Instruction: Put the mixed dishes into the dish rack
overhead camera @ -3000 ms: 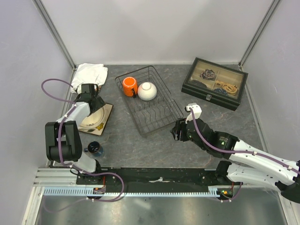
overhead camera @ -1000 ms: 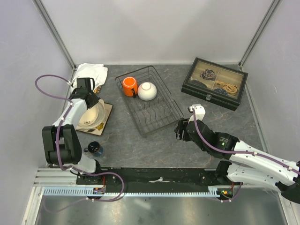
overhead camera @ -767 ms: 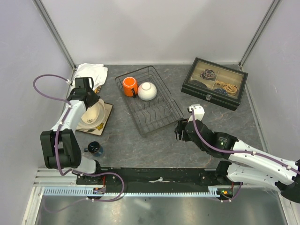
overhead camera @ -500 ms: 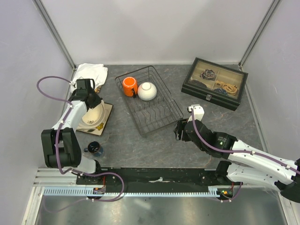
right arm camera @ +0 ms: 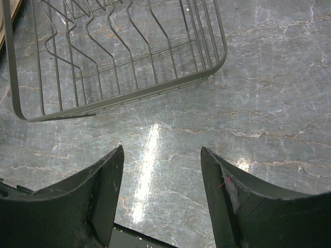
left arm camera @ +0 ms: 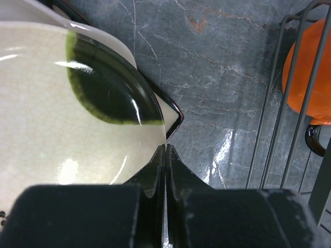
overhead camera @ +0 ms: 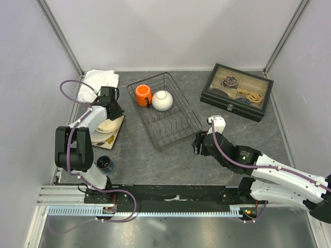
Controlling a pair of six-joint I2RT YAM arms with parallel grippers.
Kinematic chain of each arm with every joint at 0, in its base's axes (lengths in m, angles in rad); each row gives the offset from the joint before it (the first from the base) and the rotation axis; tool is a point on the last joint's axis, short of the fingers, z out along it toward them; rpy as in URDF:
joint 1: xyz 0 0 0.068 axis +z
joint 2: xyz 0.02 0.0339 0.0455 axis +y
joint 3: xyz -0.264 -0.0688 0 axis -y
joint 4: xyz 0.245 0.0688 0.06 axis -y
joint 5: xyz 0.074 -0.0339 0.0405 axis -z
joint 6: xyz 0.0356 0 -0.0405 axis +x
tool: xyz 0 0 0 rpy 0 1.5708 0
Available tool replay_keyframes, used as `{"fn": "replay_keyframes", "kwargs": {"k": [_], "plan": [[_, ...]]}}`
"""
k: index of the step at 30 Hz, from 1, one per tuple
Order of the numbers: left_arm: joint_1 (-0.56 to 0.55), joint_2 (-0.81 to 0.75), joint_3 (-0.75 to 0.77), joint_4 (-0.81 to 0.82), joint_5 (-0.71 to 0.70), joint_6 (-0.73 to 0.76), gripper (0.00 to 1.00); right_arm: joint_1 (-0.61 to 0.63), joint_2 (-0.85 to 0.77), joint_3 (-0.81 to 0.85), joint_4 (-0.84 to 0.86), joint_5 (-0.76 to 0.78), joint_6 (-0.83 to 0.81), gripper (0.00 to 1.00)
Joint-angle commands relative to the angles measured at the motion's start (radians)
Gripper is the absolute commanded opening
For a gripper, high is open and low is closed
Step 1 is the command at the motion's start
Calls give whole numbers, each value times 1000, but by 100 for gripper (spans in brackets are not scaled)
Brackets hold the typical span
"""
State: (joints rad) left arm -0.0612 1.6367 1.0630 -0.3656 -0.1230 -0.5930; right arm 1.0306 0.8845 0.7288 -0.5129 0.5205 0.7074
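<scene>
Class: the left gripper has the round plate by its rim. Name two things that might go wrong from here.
The left gripper pinches the cream plate only at its rim; it may slip and drop onto the square plate. On the way over, the plate may strike the wire of the dish rack or the orange mug just inside it.

Left wrist: orange mug (left arm camera: 292,77) cut by right edge, cream plate (left arm camera: 51,139) by left; right wrist: dish rack (right arm camera: 147,91) by top.

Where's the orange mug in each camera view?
Top external: orange mug in the dish rack's far-left corner, beside the white bowl.
Left wrist: right edge, behind rack wires.
Right wrist: not in view.
Shared landmark: the rack's wires, in all three.
</scene>
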Motion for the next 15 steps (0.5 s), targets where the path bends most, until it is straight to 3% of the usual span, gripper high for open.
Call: {"fn": "replay_keyframes", "kwargs": {"k": [1, 11, 15], "plan": [[-12, 21, 64, -4, -61, 35, 3, 3, 2, 1, 7, 10, 6, 69], [-31, -5, 81, -35, -124, 82, 15, 3, 22, 0, 14, 1, 12, 69], [-63, -11, 107, -61, -187, 119, 34, 3, 16, -5, 16, 3, 14, 69]]}}
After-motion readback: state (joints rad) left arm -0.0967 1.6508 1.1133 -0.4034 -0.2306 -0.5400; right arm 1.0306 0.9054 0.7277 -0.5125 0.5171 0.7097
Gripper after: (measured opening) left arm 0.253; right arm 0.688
